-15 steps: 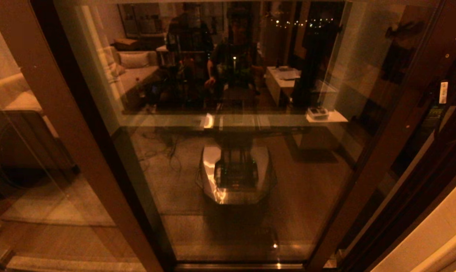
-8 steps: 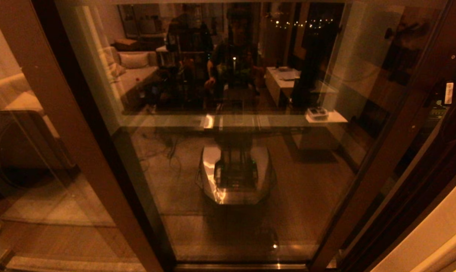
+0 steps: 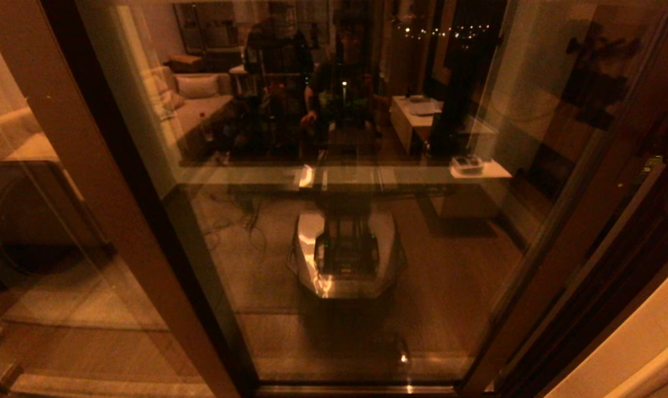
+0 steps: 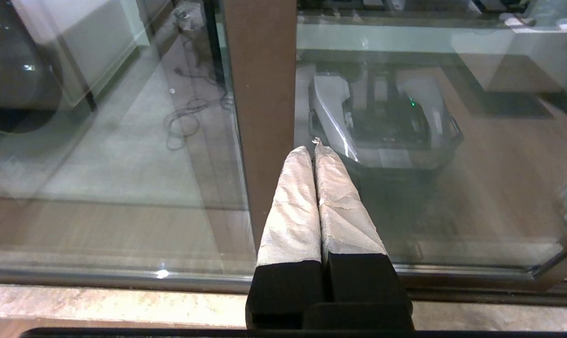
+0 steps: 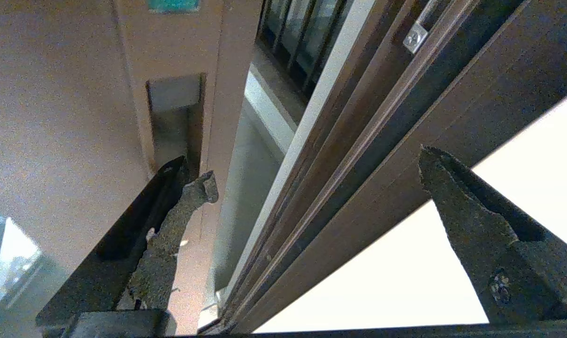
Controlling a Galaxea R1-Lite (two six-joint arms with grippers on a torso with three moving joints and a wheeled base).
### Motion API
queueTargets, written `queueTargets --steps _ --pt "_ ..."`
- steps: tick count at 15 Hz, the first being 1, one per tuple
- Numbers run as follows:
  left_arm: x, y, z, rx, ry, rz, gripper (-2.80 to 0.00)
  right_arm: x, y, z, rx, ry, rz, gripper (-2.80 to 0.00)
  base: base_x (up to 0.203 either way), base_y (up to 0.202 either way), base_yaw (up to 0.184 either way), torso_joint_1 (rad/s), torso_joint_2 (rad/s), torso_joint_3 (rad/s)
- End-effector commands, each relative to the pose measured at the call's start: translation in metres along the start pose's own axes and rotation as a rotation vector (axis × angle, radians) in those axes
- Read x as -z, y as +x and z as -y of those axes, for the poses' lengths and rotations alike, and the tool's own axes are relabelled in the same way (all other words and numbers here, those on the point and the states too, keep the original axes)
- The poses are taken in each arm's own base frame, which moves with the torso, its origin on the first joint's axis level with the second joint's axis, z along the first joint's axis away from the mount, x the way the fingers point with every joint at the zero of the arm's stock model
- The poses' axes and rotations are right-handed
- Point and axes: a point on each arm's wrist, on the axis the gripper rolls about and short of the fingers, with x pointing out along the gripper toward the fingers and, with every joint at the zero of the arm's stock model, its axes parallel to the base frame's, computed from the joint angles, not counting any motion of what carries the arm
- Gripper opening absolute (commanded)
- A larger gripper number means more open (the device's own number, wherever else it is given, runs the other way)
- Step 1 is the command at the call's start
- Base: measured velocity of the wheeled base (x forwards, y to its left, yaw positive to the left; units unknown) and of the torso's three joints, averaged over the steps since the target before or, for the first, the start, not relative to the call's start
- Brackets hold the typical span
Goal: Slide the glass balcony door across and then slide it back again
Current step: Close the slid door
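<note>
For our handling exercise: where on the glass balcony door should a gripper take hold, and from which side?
On the recessed handle plate in the upright edge of the glass balcony door, approached from the room side. The pane is smooth and flat; only the recess offers a lip. The right gripper, open, already has one finger there.
</note>
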Motion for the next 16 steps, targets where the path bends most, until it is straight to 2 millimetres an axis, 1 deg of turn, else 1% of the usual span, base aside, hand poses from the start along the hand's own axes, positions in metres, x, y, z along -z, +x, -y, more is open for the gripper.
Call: queueTargets --steps 1,5,8,13,15,16 --pt "0.000 0.000 0.000 -0.001 0.000 0.000 -2.80 -0.003 -0.007 0.009 0.017 0.007 0.013 0.00 0.000 0.000 0.000 0.000 0.00 0.000" --pt "0.000 0.000 0.000 -0.001 0.000 0.001 -2.80 -0.002 -0.004 0.013 0.022 0.012 0.013 0.00 0.000 0.000 0.000 0.000 0.00 0.000" --pt "0.000 0.000 0.000 -0.001 0.000 0.001 -2.80 0.001 0.004 0.015 0.038 0.015 0.018 0.00 0.000 0.000 0.000 0.000 0.00 0.000" --pt "0.000 0.000 0.000 -0.001 0.000 0.000 -2.80 0.005 0.013 0.017 0.045 0.016 0.013 0.00 0.000 0.000 0.000 0.000 0.00 0.000" --pt "0.000 0.000 0.000 -0.001 0.000 0.000 -2.80 0.004 0.009 0.019 0.046 0.018 0.017 0.00 0.000 0.000 0.000 0.000 0.00 0.000" --pt "0.000 0.000 0.000 -0.001 0.000 0.000 -2.80 0.000 0.002 0.021 0.039 0.023 0.035 0.00 0.000 0.000 0.000 0.000 0.00 0.000"
